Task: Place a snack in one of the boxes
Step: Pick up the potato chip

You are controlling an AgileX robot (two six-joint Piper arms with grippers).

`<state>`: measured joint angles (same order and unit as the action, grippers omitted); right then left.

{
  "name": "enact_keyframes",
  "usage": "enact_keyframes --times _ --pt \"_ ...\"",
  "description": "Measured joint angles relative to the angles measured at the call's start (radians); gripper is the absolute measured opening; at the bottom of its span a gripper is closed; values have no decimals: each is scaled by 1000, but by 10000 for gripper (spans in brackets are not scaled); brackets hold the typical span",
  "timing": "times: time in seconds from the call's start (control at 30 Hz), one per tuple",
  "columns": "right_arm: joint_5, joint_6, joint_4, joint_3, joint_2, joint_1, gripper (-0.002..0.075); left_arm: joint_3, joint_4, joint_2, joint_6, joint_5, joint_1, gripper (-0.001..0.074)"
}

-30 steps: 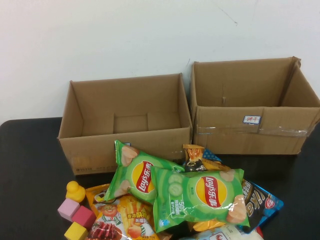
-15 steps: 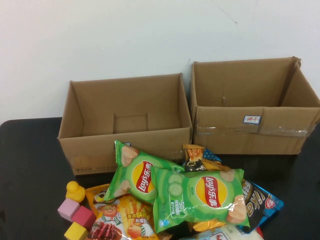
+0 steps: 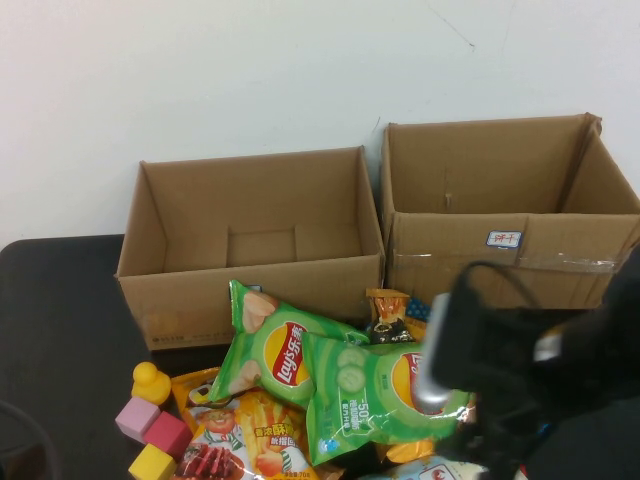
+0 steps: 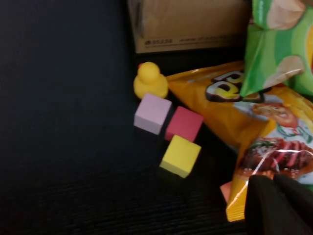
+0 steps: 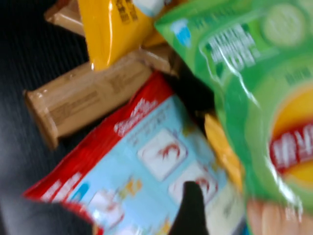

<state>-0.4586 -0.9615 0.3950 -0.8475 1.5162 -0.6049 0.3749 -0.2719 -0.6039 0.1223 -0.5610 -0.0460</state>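
Two open, empty cardboard boxes stand at the back: a left box (image 3: 250, 285) and a right box (image 3: 510, 265). In front lies a pile of snacks: two green Lay's bags (image 3: 275, 355) (image 3: 365, 395) on top and an orange bag (image 3: 250, 440) below. My right gripper (image 3: 480, 425) is a dark blur over the right side of the pile, above a green bag (image 5: 254, 98) and a red-and-light-blue pack (image 5: 146, 166). My left gripper (image 4: 274, 185) is shut and empty, well above the table at the near left, left of the pile.
A yellow duck (image 3: 150, 383), a pink block (image 3: 135, 418), a red block (image 3: 168, 434) and a yellow block (image 3: 150, 463) lie left of the pile. A brown pack (image 5: 83, 103) lies beside the red-and-blue pack. The black table (image 3: 60, 320) spreads out to the left.
My right arm has swung into the high view from the right and now covers the right part of the snack pile. The snacks and boxes have not moved.
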Motion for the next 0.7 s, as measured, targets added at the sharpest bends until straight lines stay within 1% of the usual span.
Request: enact_keyframes --times 0.1,0.2,0.4,0.7 --pt "50 -6 -25 -47 95 -44 547 0 -39 0 42 -2 0 -2" --pt "79 -8 -49 -101 173 -68 549 0 -60 0 69 -9 0 -2" --pt "98 -11 -131 -203 295 -77 552 0 -71 0 83 -9 0 -2" --pt "124 -59 -199 -272 428 -77 553 2 -73 0 84 3 0 -2"
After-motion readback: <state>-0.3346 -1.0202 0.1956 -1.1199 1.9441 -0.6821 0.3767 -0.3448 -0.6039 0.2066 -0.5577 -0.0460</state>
